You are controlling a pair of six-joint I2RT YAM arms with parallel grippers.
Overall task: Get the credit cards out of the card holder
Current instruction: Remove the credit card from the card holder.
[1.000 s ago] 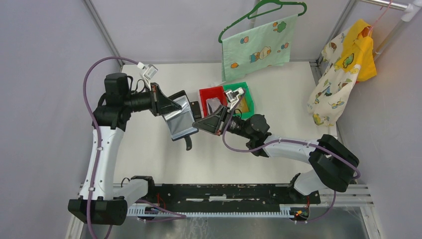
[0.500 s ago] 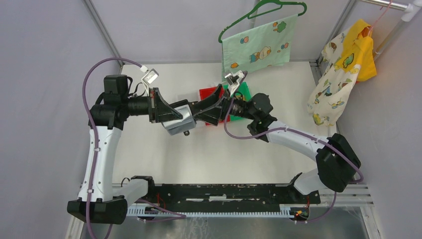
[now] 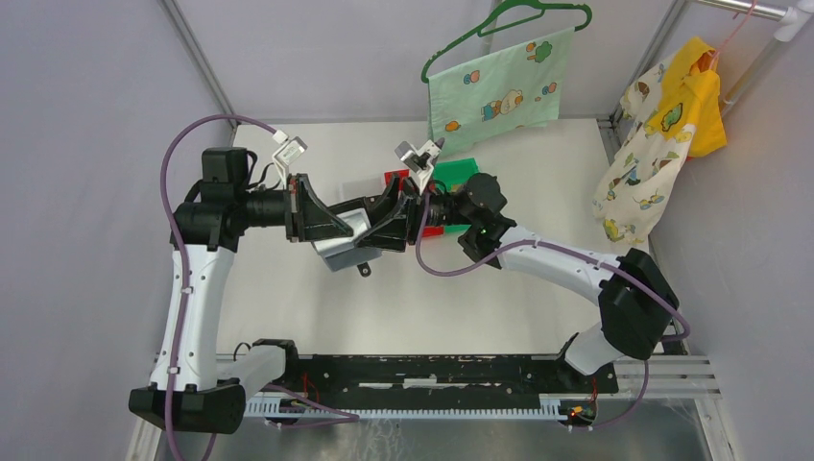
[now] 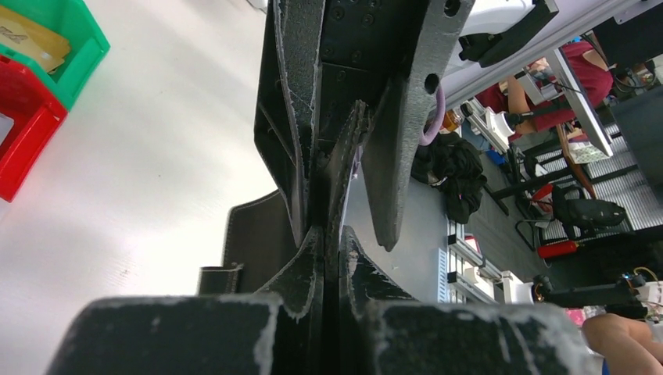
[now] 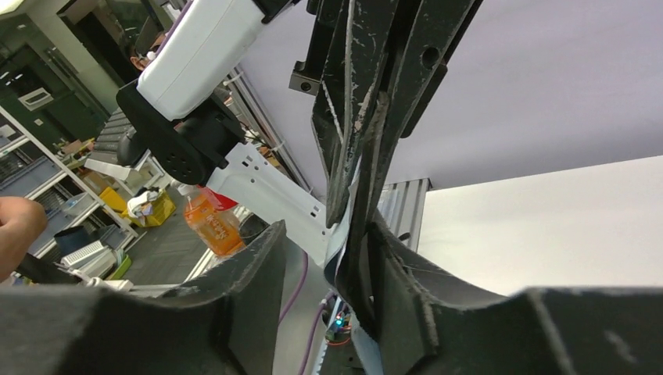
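The black card holder (image 3: 347,242) hangs in the air over the middle of the table, its grey lining up and its snap tab (image 3: 365,270) dangling. My left gripper (image 3: 353,229) is shut on the holder's edge (image 4: 332,234), and the black flap (image 4: 254,242) shows beside the fingers. My right gripper (image 3: 382,227) meets it from the right and is open. The holder's edge (image 5: 361,258) lies against one right finger (image 5: 410,293), with a wide gap to the other. A tan credit card (image 4: 27,39) lies in the green bin. No card shows clearly in the holder.
A red bin (image 3: 395,180) and a green bin (image 3: 456,173) stand side by side behind the grippers. A green cloth on a hanger (image 3: 494,91) hangs at the back. A yellow garment (image 3: 672,125) hangs at the right.
My right gripper rose a little and turned at the holder, its jaws now open around the edge. My left gripper turned the holder and shifted it slightly toward me.
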